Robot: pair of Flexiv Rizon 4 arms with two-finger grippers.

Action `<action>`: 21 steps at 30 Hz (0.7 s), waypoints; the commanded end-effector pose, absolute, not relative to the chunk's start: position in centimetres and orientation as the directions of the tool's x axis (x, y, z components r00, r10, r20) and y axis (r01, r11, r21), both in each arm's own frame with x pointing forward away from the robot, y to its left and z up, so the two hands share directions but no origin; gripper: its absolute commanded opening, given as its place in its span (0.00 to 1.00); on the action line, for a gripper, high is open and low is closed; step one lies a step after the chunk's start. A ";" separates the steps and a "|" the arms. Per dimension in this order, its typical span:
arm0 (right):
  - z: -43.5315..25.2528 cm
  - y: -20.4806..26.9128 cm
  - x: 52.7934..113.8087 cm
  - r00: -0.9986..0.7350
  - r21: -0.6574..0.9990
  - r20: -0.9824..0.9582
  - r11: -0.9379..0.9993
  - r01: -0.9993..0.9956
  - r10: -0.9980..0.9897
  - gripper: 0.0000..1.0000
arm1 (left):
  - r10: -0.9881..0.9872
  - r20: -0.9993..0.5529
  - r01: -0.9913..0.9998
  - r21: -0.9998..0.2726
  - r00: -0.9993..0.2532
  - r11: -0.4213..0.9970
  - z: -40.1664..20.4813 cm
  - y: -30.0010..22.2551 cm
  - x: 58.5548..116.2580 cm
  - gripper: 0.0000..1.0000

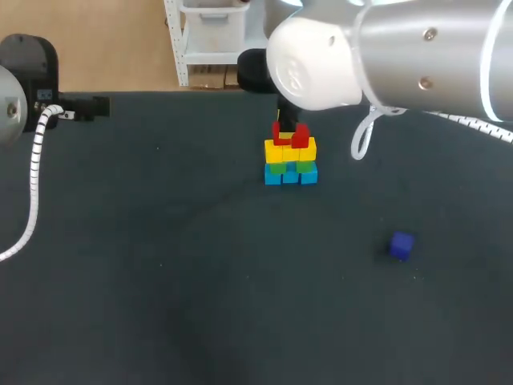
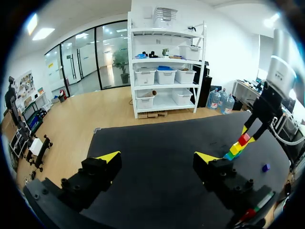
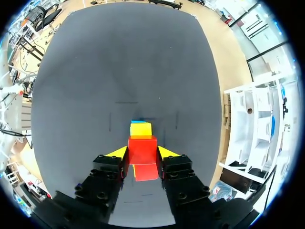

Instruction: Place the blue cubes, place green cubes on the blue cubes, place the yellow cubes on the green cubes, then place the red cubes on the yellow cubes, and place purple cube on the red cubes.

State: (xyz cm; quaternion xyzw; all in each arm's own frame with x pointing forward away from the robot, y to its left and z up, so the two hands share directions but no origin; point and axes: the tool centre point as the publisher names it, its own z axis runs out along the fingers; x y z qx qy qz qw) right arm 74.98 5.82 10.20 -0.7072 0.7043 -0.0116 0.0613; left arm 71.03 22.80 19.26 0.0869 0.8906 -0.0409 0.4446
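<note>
Head and wrist views: my right jaws clamped a red cube (image 3: pixel 142 149) atop the stack (image 1: pixel 290 160), upper middle overhead; left jaws gaped apart; purple cube (image 1: pixel 401 245) lay lower right, nearer my right arm.

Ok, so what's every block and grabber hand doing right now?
Right gripper: shut on a red cube at the top of the stack.
Left gripper: open, holding nothing.
Red cube: gripped from two sides, over the yellow cubes.
Stack: upright, blue at the bottom, then green, yellow, red.
Purple cube: lying alone on the table, not stacked yet.
</note>
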 end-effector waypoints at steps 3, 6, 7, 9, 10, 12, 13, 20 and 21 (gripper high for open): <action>9.8 5.9 75.7 -0.001 -0.093 -0.064 0.007 -0.996 -0.998 0.00 | 0.118 -0.800 0.192 0.003 -0.589 0.981 19.2 22.8 71.0 1.00; 9.8 5.9 75.8 -0.005 -0.092 -0.063 0.011 -0.996 -0.998 0.00 | 0.118 -0.800 0.192 0.003 -0.589 0.981 19.2 22.8 71.0 1.00; 9.8 5.9 75.8 -0.006 -0.091 -0.064 0.012 -0.996 -0.998 0.00 | 0.118 -0.800 0.192 0.003 -0.589 0.981 19.2 22.8 71.0 1.00; 9.7 5.9 75.9 -0.007 -0.091 -0.064 0.013 -0.996 -0.998 0.00 | 0.118 -0.800 0.192 0.003 -0.589 0.981 19.2 22.8 71.0 1.00; 9.7 5.9 76.0 -0.008 -0.092 -0.064 0.014 -0.996 -0.998 0.00 | 0.118 -0.800 0.192 0.003 -0.589 0.981 19.2 22.8 71.0 1.00; 9.7 5.9 76.0 -0.010 -0.095 -0.063 0.016 -0.995 -0.998 0.00 | 0.118 -0.800 0.192 0.003 -0.589 0.981 19.2 22.8 71.0 1.00; 9.7 6.0 76.0 -0.010 -0.096 -0.062 0.016 -0.995 -0.998 0.00 | 0.118 -0.800 0.192 0.003 -0.589 0.981 19.2 22.8 71.0 1.00; 9.6 6.0 76.1 -0.007 -0.103 -0.059 0.013 -0.995 -0.998 0.00 | 0.118 -0.800 0.192 0.003 -0.589 0.981 19.2 22.8 71.0 1.00; 9.5 6.0 76.1 -0.007 -0.105 -0.058 0.013 -0.994 -0.998 0.00 | 0.118 -0.800 0.192 0.003 -0.589 0.981 19.2 22.8 71.0 1.00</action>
